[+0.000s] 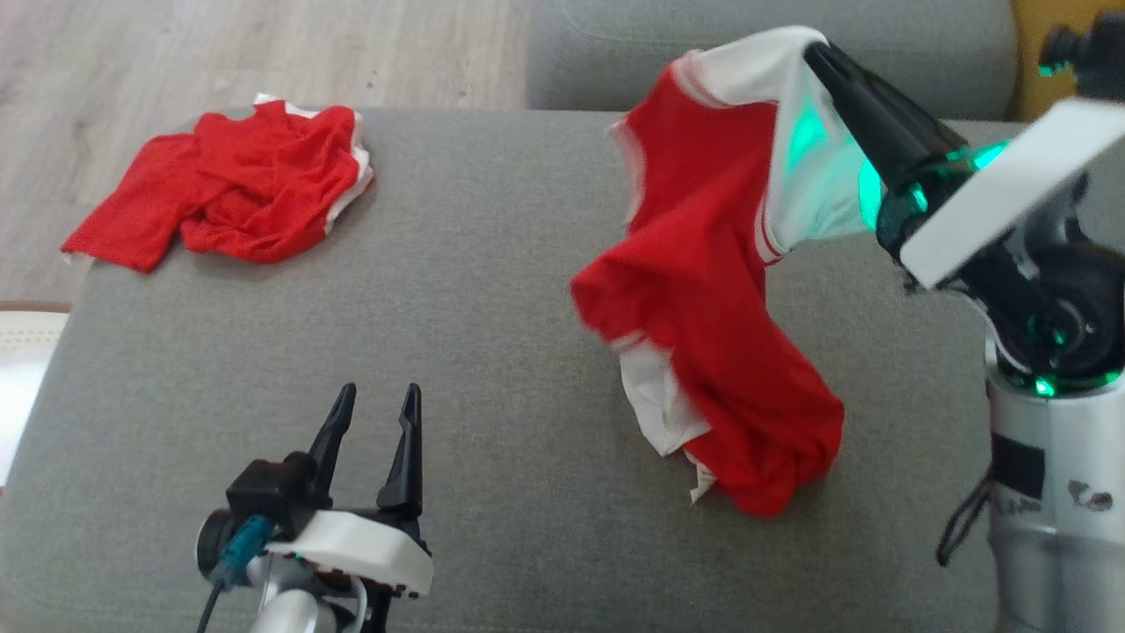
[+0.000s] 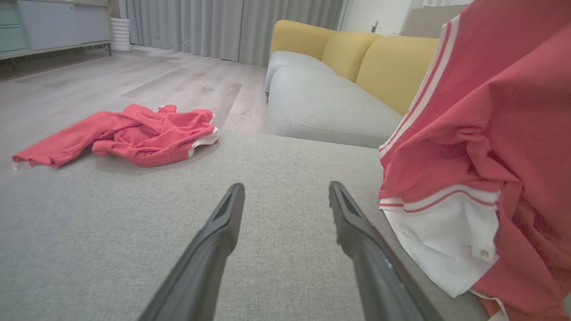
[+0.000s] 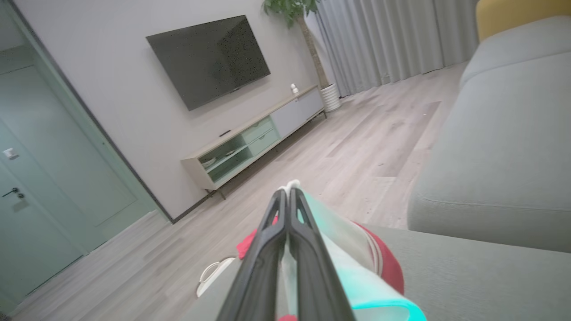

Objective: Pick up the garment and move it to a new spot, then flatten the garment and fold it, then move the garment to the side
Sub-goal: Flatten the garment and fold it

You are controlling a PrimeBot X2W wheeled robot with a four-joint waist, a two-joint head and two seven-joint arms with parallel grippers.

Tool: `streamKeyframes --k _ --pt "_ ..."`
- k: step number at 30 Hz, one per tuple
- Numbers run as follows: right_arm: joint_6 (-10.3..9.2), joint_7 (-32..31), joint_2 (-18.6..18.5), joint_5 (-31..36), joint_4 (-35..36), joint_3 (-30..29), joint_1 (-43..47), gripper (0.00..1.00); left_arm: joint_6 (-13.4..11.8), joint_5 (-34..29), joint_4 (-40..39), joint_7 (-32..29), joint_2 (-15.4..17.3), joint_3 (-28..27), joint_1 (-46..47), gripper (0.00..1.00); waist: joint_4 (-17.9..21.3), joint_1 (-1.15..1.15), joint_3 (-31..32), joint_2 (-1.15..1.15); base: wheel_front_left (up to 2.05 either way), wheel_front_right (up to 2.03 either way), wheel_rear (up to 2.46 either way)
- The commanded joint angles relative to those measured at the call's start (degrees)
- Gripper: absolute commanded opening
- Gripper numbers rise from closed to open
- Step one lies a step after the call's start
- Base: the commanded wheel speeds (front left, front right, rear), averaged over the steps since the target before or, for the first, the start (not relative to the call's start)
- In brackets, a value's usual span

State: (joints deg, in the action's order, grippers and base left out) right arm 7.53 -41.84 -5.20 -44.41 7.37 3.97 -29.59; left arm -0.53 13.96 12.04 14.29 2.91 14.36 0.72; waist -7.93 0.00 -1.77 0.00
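Pinching white edge of red-and-white fabric garment (image 1: 703, 290) in clenched right hand (image 1: 813, 48), top raised, lower end resting on grey fabric ottoman (image 1: 483, 264), right of middle | left hand (image 1: 380, 396) released, fingers apart, hovering over ottoman's near left | crumpled red fabric garment (image 1: 237, 189) lying at far left corner, well apart
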Motion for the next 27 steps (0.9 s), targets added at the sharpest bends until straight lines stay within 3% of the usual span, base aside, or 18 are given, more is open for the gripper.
streamKeyframes --k 1,5,9,16,22,27 --pt "-0.04 -1.13 1.28 -0.89 2.75 0.83 -3.62 0.00 -0.39 0.45 -1.66 0.71 -0.02 -1.43 2.14 1.00 -0.62 0.00 0.69 0.00 0.00 0.00 0.00" --pt "-0.04 -3.45 2.25 -5.64 3.06 0.85 -6.71 0.00 -1.04 1.48 -1.55 0.71 -0.02 -0.26 1.41 1.00 -1.68 0.00 1.80 0.00 0.00 0.00 0.00" --pt "-0.04 -1.22 2.30 -13.40 0.58 3.60 -9.53 0.00 -1.74 2.51 -1.61 0.71 -0.03 0.61 0.97 1.00 -2.86 0.00 2.78 0.00 0.00 0.00 0.00" --pt "-0.04 2.95 2.31 -21.33 -2.40 9.50 -13.97 0.00 -3.03 3.95 -2.02 0.71 -0.03 1.57 0.18 1.00 -4.05 0.00 3.98 0.00 0.00 0.00 0.00" --pt "-0.04 9.96 2.32 -24.89 -5.01 11.66 -19.69 0.00 -3.67 4.48 -2.34 0.71 -0.03 1.97 -0.15 1.00 -4.05 0.00 4.15 0.00 0.00 0.00 0.00" --pt "-0.04 14.75 2.32 -21.92 -10.12 11.15 -23.27 0.00 -3.96 4.80 -2.58 0.71 -0.03 2.13 0.25 1.00 -4.02 0.00 3.83 0.00 0.00 0.00 0.00"
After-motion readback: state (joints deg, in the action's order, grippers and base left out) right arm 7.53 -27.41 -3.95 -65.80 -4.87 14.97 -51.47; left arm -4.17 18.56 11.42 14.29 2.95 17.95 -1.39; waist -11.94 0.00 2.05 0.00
